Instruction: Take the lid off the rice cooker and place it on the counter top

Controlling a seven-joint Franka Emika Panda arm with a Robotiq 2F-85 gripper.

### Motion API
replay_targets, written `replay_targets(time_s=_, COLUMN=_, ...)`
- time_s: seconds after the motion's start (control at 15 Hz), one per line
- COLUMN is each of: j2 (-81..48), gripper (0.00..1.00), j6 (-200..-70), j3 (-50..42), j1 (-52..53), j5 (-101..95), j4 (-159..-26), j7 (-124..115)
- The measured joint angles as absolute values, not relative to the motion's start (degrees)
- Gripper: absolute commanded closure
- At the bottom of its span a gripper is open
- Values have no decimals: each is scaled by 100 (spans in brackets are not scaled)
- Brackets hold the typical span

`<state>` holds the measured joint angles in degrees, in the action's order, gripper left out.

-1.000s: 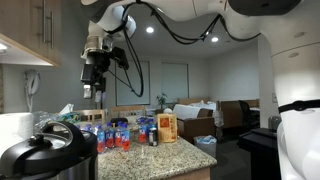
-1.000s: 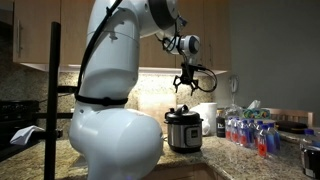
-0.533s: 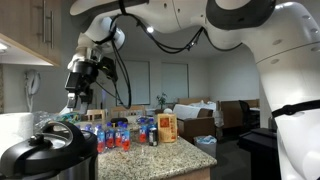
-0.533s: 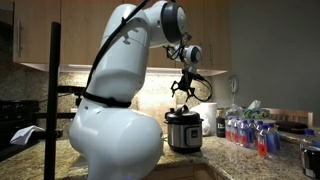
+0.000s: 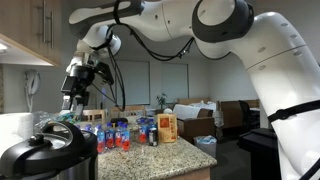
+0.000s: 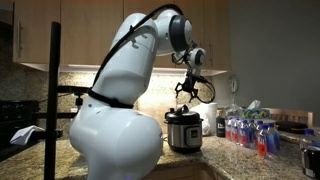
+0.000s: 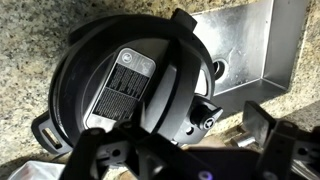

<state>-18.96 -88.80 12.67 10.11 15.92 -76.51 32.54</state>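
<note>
The rice cooker (image 6: 183, 133) has a steel body and stands on the speckled granite counter top (image 7: 28, 40). The round black lid (image 7: 125, 85) sits shut on it, its raised handle running across the top. The lid also shows in both exterior views (image 5: 45, 152) (image 6: 183, 114). My gripper (image 7: 185, 150) hangs open above the lid and holds nothing. Its dark fingers (image 7: 270, 132) stand wide apart at the bottom of the wrist view. In both exterior views the gripper (image 5: 71, 100) (image 6: 185, 96) is a short way above the cooker, not touching it.
A steel sink basin (image 7: 255, 45) lies beside the cooker. A roll of paper towels (image 6: 208, 117) stands behind it. Several bottles (image 5: 120, 135) and an orange box (image 5: 167, 127) crowd the counter's far part. Wall cabinets (image 5: 30, 30) hang overhead. A black pole (image 6: 52, 90) stands near.
The arm has swung the gripper across toward the cooker and a little lower. It stays open. The lid has not moved.
</note>
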Motion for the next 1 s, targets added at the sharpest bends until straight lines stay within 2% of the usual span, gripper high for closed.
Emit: replay_targets(time_s=1.0, j2=-2780, gripper=0, j6=-8865, j3=1397, j1=1230, j5=1588, j4=-6970, j7=3168)
